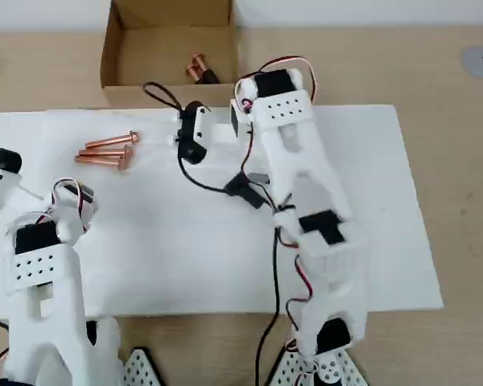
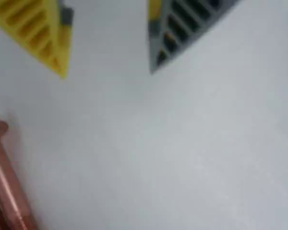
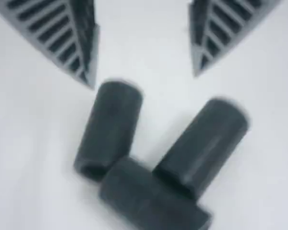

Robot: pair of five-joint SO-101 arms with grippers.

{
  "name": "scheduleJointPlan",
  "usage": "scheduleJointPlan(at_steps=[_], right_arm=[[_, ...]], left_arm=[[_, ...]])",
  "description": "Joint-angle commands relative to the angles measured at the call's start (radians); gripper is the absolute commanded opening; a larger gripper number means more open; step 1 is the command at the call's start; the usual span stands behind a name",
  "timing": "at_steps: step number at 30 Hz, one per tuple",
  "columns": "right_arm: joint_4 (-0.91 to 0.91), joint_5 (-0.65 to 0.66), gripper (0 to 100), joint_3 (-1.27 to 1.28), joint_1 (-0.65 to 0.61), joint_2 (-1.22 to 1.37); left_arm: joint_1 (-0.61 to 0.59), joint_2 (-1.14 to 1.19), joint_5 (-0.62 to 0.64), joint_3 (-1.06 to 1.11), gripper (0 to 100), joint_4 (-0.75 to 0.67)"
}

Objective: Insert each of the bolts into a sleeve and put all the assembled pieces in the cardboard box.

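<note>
Right gripper [image 3: 143,79]: jaws apart, holding nothing, poised over three black sleeves [image 3: 110,129] clustered on the white mat [image 1: 169,241]. Left gripper [image 2: 108,72]: jaws apart, empty, above bare mat. Three copper bolts [image 1: 105,151] lie loose on the mat's left part. Two assembled pieces lie inside the cardboard box [image 1: 109,56]

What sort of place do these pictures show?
Probably a robotics lab bench: left arm and right arm at a wooden table, copper bolts on a white mat, and a cardboard box.
</note>
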Motion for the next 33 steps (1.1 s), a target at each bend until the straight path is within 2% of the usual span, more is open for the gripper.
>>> scheduleJointPlan(at_steps=[1, 16, 33], right_arm=[[-0.011, -0.003, 17.0, 0.068, -0.013, -0.102], [-0.190, -0.023, 16.8, 0.245, -0.002, -0.097], [-0.175, -0.023, 16.8, 0.056, 0.061, 0.110]], left_arm=[[-0.003, -0.002, -0.008, -0.005, 12, -0.005], [-0.003, -0.002, -0.008, -0.005, 12, -0.003], [-0.003, -0.002, -0.008, -0.005, 12, -0.003]])
